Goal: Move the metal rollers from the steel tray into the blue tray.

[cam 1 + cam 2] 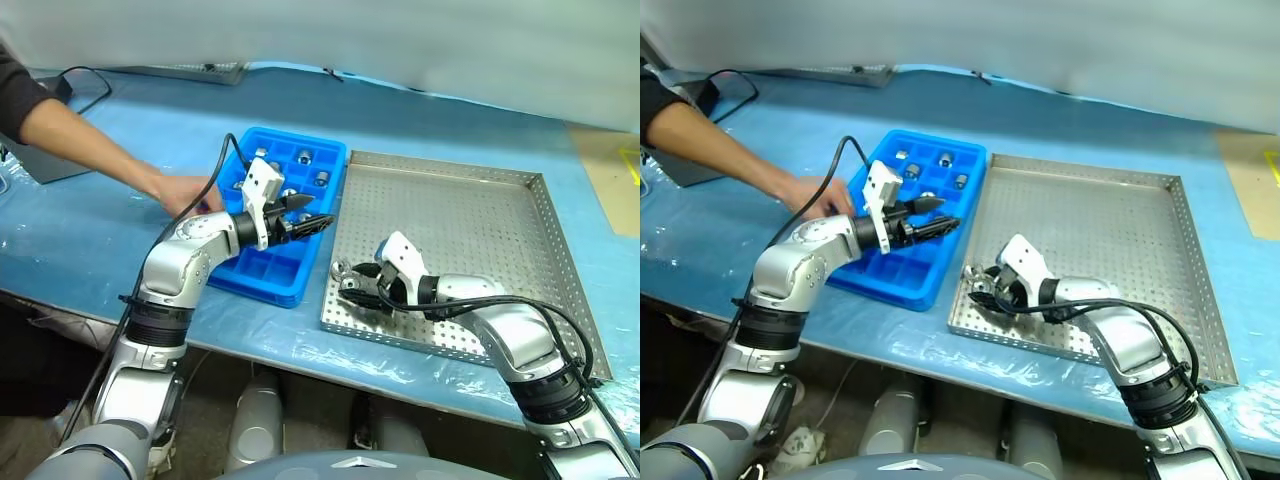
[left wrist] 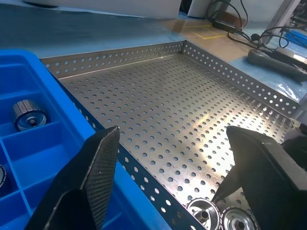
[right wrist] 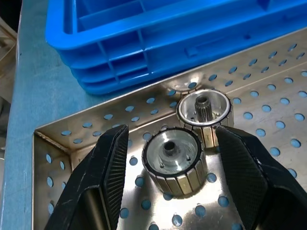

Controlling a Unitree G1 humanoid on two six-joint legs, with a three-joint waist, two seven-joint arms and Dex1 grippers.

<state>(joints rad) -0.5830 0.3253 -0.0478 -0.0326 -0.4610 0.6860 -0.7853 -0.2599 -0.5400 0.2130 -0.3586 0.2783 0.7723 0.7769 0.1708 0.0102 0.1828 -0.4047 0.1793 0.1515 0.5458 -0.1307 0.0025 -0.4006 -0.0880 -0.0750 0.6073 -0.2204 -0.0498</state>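
Observation:
Two metal rollers [image 3: 173, 160] [image 3: 205, 112] stand side by side in the steel tray's [image 1: 470, 215] front left corner. My right gripper [image 1: 352, 285] is low over them, open, its fingers [image 3: 112, 158] flanking the nearer roller without touching it. The blue tray [image 1: 265, 285] lies just left of the steel tray. Several rollers [image 1: 303, 157] sit in its far compartments, and another one [image 2: 29, 114] shows in the left wrist view. My left gripper [image 1: 315, 212] hovers open and empty above the blue tray's right side, pointing toward the steel tray.
A person's hand [image 1: 185, 190] reaches in from the left and rests at the blue tray's left edge. A black cable [image 1: 85, 75] and a dark flat object [image 1: 190, 70] lie at the back of the blue table. Most of the steel tray's floor is bare.

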